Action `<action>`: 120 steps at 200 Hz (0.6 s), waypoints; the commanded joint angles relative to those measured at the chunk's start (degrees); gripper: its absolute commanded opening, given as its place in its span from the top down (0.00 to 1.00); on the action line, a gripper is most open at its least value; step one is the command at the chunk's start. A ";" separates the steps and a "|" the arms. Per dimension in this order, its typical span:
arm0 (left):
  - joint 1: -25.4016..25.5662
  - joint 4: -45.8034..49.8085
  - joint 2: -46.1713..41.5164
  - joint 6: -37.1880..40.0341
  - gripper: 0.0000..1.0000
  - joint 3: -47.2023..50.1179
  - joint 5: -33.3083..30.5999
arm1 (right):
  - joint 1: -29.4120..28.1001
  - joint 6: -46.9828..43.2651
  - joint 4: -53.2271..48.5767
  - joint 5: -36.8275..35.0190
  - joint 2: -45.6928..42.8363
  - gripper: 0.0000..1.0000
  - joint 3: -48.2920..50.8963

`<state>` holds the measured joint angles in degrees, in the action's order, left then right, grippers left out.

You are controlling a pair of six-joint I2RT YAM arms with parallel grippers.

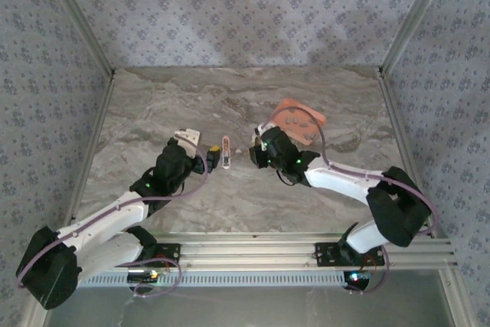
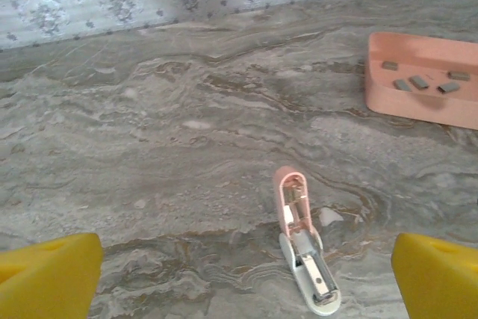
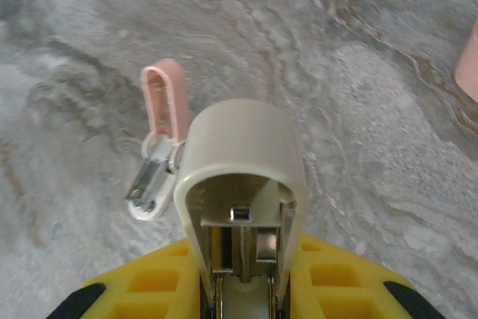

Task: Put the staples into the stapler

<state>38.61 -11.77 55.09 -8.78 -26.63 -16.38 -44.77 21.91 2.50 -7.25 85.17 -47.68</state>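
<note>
Because the tiny dark grey metal staples [image 2: 418, 83] lie loose in the shallow salmon-pink rectangular tray [image 2: 403, 107] and none can be seen in the small pink-and-white stapler [image 2: 302, 248], the coming move turns on how tray and stapler sit to each other. The stapler lies hinged wide open on the grey marbled table [image 2: 149, 147], between the two grippers in the top view. Its long axis runs roughly from the arms' side toward the far wall, with the pink lid thrown back at the far end and the white base with its bare metal channel at the near end. The tray stands well apart from it, farther back and off to the robot's right, just behind the right arm's wrist, so the right arm is much the nearer to the staples. The right gripper [image 3: 243, 285] is not free, though: its yellow fingers are clamped on a cream, round-nosed piece [image 3: 239, 162] with a metal track and a thin spring rod inside. I take it for a stapler part but cannot tell which. The left gripper [image 2: 243, 278] is spread wide and holds nothing, and the stapler lies just ahead of it, in line with the gap between its fingers. In my judgement, a strip must come from the far right back to the centre and be laid lengthwise along that channel.
</note>
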 commanded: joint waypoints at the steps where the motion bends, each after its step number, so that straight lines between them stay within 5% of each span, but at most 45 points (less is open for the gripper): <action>1: -0.49 0.42 0.32 -2.88 0.02 -0.03 -3.62 | -0.33 7.54 -3.65 -5.24 3.75 0.84 -3.89; 120: -2.31 3.22 0.81 -5.81 0.02 0.44 -5.69 | -1.37 18.51 -8.70 -8.70 23.38 0.79 -19.59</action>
<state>36.73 -8.82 55.72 -13.63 -26.61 -21.06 -45.65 37.32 -4.73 -14.26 106.19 -64.93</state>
